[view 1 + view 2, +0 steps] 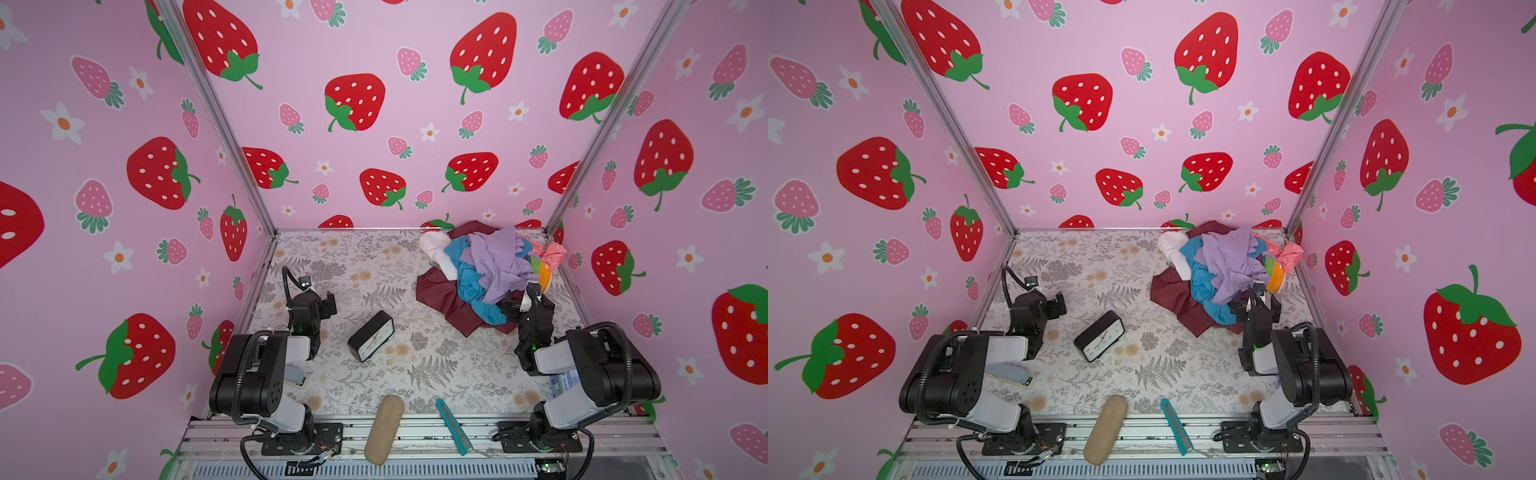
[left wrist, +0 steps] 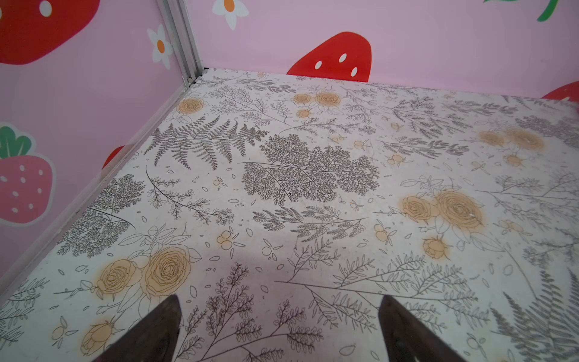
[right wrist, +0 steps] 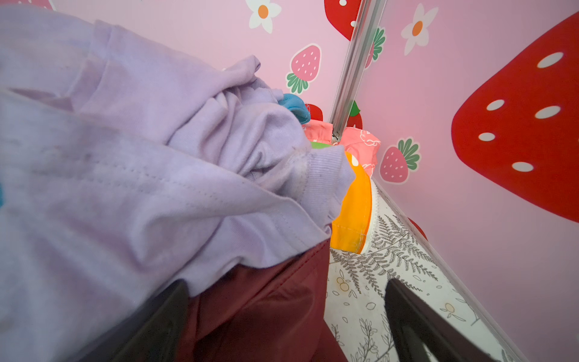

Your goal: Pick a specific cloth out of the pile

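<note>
The pile (image 1: 486, 270) (image 1: 1221, 270) lies in the back right corner, with a lilac cloth (image 3: 131, 163) on top over teal-blue and maroon (image 3: 266, 307) garments. Of the cloth, an orange and green striped part (image 1: 543, 269) (image 1: 1276, 272) sticks out at the pile's right side; in the right wrist view its orange panel (image 3: 352, 213) shows under the lilac hem. My right gripper (image 1: 534, 293) (image 1: 1258, 293) (image 3: 288, 313) is open at the pile's near right edge, its jaws over the maroon fabric and bare mat. My left gripper (image 1: 330, 302) (image 2: 280, 313) is open over bare mat at the left.
A black clock (image 1: 371, 336) lies mid-table. A tan oblong case (image 1: 384, 430) and a teal utility knife (image 1: 453, 426) rest at the front edge. A salmon-pink garment (image 1: 552, 253) presses against the right wall's corner post (image 3: 354, 69). Walls close in three sides.
</note>
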You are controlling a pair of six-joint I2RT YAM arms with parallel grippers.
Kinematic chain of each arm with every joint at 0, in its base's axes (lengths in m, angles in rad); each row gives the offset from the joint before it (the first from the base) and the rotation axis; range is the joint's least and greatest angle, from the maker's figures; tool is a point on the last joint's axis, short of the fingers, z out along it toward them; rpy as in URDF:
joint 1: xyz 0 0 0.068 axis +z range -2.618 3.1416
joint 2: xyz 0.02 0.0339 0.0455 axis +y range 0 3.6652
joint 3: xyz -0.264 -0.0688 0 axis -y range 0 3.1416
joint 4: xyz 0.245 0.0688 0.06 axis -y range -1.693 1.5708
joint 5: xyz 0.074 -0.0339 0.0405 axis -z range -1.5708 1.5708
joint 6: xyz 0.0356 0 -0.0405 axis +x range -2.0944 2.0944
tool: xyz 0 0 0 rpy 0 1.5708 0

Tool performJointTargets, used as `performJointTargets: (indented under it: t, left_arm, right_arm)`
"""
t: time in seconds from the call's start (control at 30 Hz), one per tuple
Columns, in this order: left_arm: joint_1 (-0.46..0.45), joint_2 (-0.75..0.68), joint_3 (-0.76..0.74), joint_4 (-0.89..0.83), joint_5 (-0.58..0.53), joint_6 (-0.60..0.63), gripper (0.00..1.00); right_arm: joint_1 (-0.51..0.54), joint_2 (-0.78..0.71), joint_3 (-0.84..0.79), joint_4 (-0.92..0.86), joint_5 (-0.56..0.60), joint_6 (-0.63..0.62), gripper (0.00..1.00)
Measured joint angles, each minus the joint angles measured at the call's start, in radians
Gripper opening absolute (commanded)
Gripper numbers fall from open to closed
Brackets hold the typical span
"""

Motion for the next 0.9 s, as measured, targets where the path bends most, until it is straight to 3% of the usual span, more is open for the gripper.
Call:
performJointTargets:
  t: [0.7,0.9]
  left_arm:
    - [0.0,-0.001,0.0,-0.005,0.0,0.0,0.99]
    - [0.0,-0.137,0.107,-0.272,0.031,0.0,0.99]
  right_arm:
    - [0.0,0.0,0.0,0.0,0.0,0.0,1.0]
    - [0.01,-0.111,0.089,-0.204,0.016,0.008,1.0]
